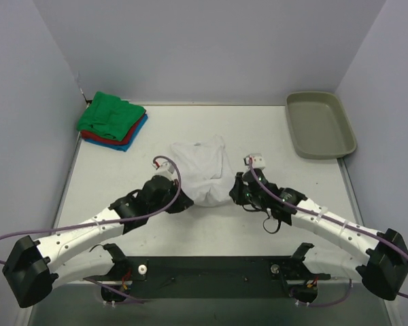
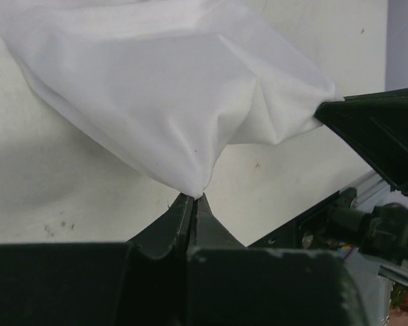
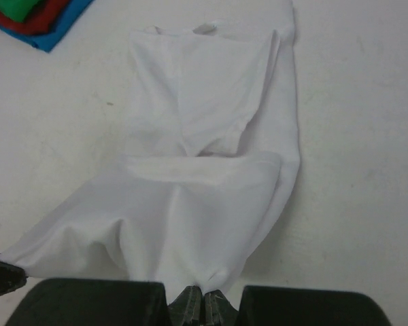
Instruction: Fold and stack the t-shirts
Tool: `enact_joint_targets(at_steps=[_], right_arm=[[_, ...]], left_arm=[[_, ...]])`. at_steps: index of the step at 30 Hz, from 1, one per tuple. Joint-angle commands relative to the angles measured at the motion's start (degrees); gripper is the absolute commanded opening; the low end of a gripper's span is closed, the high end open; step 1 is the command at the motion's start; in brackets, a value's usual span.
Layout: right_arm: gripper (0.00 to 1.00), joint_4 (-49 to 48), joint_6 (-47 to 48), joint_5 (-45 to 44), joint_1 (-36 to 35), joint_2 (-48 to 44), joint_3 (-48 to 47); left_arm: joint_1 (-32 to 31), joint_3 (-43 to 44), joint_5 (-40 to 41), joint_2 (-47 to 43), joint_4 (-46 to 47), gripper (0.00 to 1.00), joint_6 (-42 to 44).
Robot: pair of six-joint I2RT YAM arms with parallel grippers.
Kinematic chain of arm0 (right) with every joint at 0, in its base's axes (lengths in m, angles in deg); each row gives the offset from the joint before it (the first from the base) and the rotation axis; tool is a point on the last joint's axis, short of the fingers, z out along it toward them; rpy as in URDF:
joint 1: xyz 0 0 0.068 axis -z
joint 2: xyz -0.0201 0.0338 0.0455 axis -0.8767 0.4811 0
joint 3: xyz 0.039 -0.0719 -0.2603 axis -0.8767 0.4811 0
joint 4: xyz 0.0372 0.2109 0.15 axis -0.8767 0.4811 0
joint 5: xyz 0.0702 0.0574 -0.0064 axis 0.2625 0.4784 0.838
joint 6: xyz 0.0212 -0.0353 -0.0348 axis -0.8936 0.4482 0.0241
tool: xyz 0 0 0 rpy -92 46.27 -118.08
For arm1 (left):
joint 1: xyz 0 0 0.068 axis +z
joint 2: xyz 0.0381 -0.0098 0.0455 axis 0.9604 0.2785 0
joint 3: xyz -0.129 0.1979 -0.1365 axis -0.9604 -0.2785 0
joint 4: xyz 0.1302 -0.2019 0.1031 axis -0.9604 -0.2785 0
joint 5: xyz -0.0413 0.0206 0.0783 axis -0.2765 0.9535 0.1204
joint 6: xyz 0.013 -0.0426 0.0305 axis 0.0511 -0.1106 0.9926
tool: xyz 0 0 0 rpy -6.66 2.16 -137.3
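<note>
The white t-shirt (image 1: 202,170) lies in the middle of the table, its near end lifted and bunched between the two grippers. My left gripper (image 1: 183,202) is shut on the shirt's near left corner (image 2: 190,183). My right gripper (image 1: 235,192) is shut on the near right corner (image 3: 211,282). The far part of the shirt lies flat with the collar (image 3: 205,27) away from me. The right gripper's finger (image 2: 374,129) shows in the left wrist view, pinching cloth. A folded stack with green on top (image 1: 110,114), red (image 1: 95,136) and blue (image 1: 132,138) below sits at the far left.
A grey-beige plastic tray (image 1: 320,123) stands at the far right corner. A small white block (image 1: 258,161) is mounted on the right wrist. The folded stack's corner shows in the right wrist view (image 3: 34,17). Walls close in the table on left, back and right.
</note>
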Motion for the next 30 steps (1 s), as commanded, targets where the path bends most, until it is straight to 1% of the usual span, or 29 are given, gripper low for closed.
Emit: enact_joint_targets(at_steps=[1, 2, 3, 4, 7, 8, 10, 11, 13, 14, 16, 17, 18, 21, 23, 24, 25, 27, 28, 30], right_arm=[[0.00, 4.6, -8.3, -9.1, -7.2, -6.8, 10.5], [0.00, 5.4, -9.6, -10.0, -8.7, -8.7, 12.0], [0.00, 6.0, -12.9, -11.5, -10.2, -9.6, 13.1], [0.00, 6.9, -14.4, -13.9, -13.6, -10.6, 15.5], [0.00, 10.6, -20.5, -18.2, -17.9, -15.1, 18.7], [0.00, 12.5, -21.8, -19.1, -20.8, -16.1, 19.3], [0.00, 14.5, -25.9, -20.9, -23.4, -18.1, 20.2], [0.00, 16.7, -27.0, -22.6, -26.4, -18.6, 20.2], [0.00, 19.0, -29.6, -24.7, -29.4, -19.2, 20.0], [0.00, 21.0, -31.6, -26.8, -32.1, -19.1, 19.1], [0.00, 22.9, -33.2, -28.6, -34.9, -17.9, 17.7], [0.00, 25.0, -35.1, -29.8, -36.3, -17.1, 15.9], [0.00, 25.9, -36.1, -32.2, -39.7, -16.3, 14.9], [0.00, 29.3, -39.5, -37.0, -44.8, -11.7, 10.7], [0.00, 30.9, -40.1, -39.6, -47.2, -8.3, 8.2], [0.00, 31.5, -40.0, -42.7, -48.6, -7.3, 5.9], [0.00, 32.1, -39.5, -44.1, -49.0, -5.9, 4.7], [0.00, 32.1, -36.3, -46.5, -49.1, -5.1, 1.4], [0.00, 32.0, -34.5, -49.1, -49.1, -4.6, 0.2], [0.00, 31.8, -31.2, -51.5, -48.9, -4.0, -2.3]], left_arm=[[-7.4, -7.2, 4.6, -3.0, 2.4, 0.00, -6.5], [-8.5, -10.0, 5.1, -3.3, 2.8, 0.00, -7.4], [-9.9, -11.2, 6.0, -3.8, 3.3, 0.00, -9.3], [-12.3, -12.4, 6.7, -4.2, 3.2, 0.00, -10.2], [-17.0, -15.8, 9.7, -6.5, 2.3, 0.00, -13.6], [-18.0, -17.4, 10.3, -7.3, 2.1, 0.00, -14.3], [-20.6, -18.5, 12.2, -9.8, 0.6, 0.00, -16.9], [-21.2, -19.0, 12.5, -10.7, 0.0, 0.00, -17.3], [-22.6, -19.8, 13.4, -13.1, -1.7, 0.00, -18.8], [-24.0, -19.9, 13.8, -13.8, -2.3, 0.00, -19.2], [-25.4, -19.6, 14.7, -15.6, -3.7, 0.00, -20.2], [-27.0, -19.3, 15.2, -16.0, -4.4, 0.00, -20.6], [-27.7, -18.3, 16.5, -16.2, -5.8, 0.00, -21.3], [-30.9, -16.5, 19.0, -16.0, -8.7, 0.00, -22.8], [-32.1, -14.6, 20.9, -15.7, -9.9, 0.00, -22.8], [-32.5, -14.0, 21.5, -15.6, -10.4, 0.00, -22.2], [-32.5, -12.2, 22.1, -15.7, -10.8, 0.00, -21.6], [-32.4, -9.8, 24.9, -15.8, -12.0, 0.00, -18.9], [-32.3, -7.2, 25.8, -15.9, -12.3, 0.00, -17.4], [-32.1, -4.0, 28.4, -14.8, -13.5, 0.00, -13.0]])
